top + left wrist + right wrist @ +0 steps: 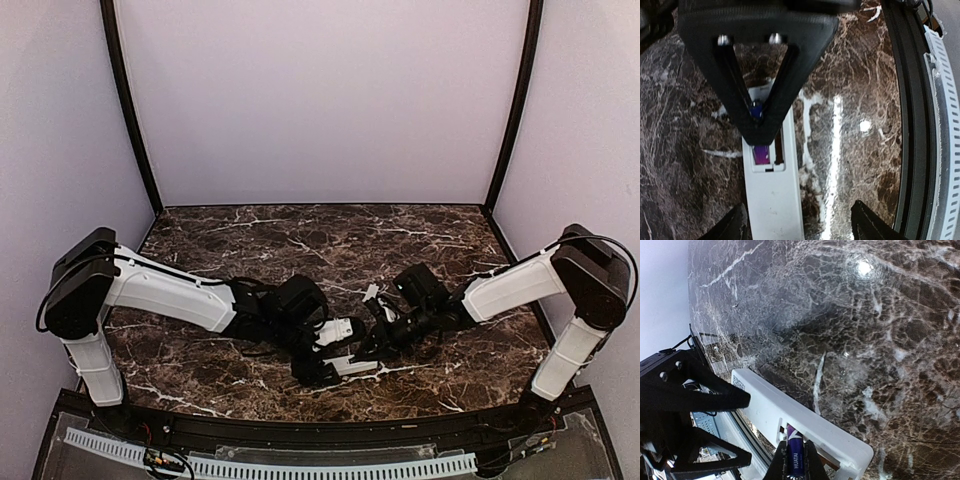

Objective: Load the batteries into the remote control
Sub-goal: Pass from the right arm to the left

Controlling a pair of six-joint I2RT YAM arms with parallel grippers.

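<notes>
The white remote control (772,200) lies back-up on the marble table with its battery compartment open; it also shows in the right wrist view (805,422) and the top view (356,367). My right gripper (794,466) is shut on a purple battery (795,457) and holds its end in the compartment. The battery also shows in the left wrist view (761,154), under the right gripper (758,116). My left gripper (801,227) is open, its fingers either side of the remote's lower end, with the remote close to the left finger (732,227). The two grippers (330,372), (372,345) meet at the front centre.
Small white parts show on the grippers. The table's black front rim (912,125) and a white slotted strip (945,110) run close to the remote. Pale walls close in the back and both sides.
</notes>
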